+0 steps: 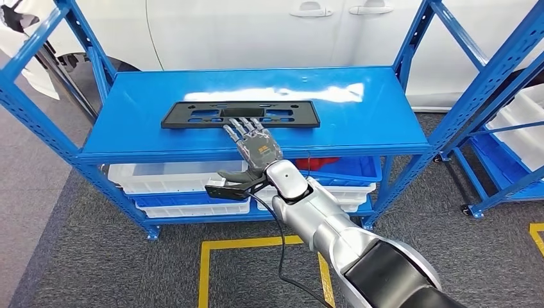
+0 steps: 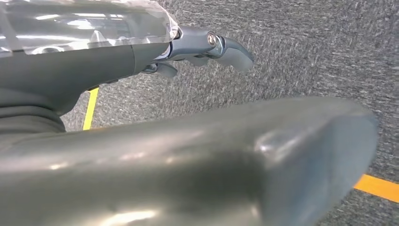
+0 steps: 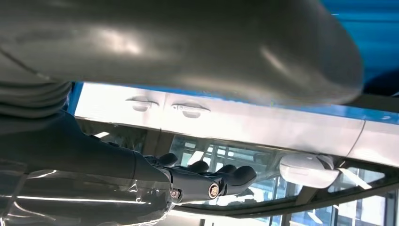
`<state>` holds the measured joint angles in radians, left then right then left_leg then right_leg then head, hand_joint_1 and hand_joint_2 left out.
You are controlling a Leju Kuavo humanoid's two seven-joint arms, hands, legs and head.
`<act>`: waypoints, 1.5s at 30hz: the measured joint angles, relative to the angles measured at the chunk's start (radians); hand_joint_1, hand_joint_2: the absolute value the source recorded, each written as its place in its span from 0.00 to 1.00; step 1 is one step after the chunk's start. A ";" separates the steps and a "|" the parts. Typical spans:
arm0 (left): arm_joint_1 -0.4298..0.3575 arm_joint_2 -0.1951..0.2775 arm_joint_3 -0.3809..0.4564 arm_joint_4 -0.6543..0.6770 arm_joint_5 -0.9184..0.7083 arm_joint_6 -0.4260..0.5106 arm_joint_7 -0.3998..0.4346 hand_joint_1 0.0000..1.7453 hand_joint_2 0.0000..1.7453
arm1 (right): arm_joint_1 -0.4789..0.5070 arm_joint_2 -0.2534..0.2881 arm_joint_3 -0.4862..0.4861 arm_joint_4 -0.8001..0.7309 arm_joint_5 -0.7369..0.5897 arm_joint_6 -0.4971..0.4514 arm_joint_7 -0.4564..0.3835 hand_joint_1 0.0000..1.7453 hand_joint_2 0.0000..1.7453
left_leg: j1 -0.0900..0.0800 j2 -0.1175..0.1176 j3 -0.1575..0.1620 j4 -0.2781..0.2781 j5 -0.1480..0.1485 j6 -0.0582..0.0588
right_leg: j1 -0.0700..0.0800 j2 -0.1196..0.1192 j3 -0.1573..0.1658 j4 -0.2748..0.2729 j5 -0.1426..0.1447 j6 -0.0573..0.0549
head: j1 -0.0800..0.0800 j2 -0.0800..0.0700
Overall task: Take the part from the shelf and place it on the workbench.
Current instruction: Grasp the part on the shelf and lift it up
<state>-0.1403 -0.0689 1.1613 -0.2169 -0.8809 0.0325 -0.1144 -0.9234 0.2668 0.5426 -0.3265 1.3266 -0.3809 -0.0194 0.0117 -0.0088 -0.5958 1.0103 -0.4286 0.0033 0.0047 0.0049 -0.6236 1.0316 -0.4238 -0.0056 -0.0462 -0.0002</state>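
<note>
Right hand reaching over the blue shelf

The right hand (image 1: 253, 144) has its fingers spread flat, tips at the near edge of the black part (image 1: 240, 115) lying on the shelf (image 1: 359, 122) top.

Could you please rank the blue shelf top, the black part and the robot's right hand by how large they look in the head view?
1. Blue shelf top, clearly the largest.
2. Black part.
3. Right hand, which looks smallest although it is nearer the camera than the part.
</note>
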 joint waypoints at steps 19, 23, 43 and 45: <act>0.002 0.001 0.002 0.001 0.001 0.000 -0.001 0.00 0.00 | 0.002 0.009 0.000 -0.002 0.016 -0.007 0.014 0.00 0.00 | 0.004 0.003 -0.008 -0.003 0.012 -0.013 | 0.000 0.001 0.035 -0.024 -0.019 0.001 | 0.000 0.000; 0.001 0.000 0.003 0.001 0.001 0.001 -0.002 0.00 0.00 | 0.002 0.009 -0.002 -0.004 0.013 -0.030 0.015 0.00 0.00 | 0.009 0.004 -0.004 -0.008 0.012 0.008 | -0.004 0.000 -0.026 0.111 -0.097 0.019 | 0.000 0.000; 0.006 -0.006 0.015 0.001 0.002 -0.002 -0.004 0.00 0.00 | 0.012 0.018 -0.022 -0.002 0.000 -0.054 0.018 0.00 0.00 | 0.010 0.004 -0.134 0.250 -0.078 -0.047 | -0.005 0.001 0.045 -0.035 -0.017 -0.030 | 0.000 0.000; 0.006 -0.005 0.015 0.001 0.002 -0.002 -0.004 0.00 0.00 | 0.012 0.019 -0.023 -0.001 -0.005 -0.054 0.017 0.00 0.00 | 0.009 0.005 -0.074 0.116 -0.002 -0.043 | -0.005 0.002 0.057 -0.032 -0.028 -0.025 | 0.000 0.000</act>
<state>-0.1341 -0.0740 1.1761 -0.2155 -0.8793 0.0309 -0.1186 -0.9111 0.2857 0.5196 -0.3280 1.3217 -0.4345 -0.0028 0.0209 -0.0041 -0.6702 1.1264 -0.4308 -0.0396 -0.0002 0.0072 -0.5663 0.9997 -0.4516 -0.0305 -0.0463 0.0000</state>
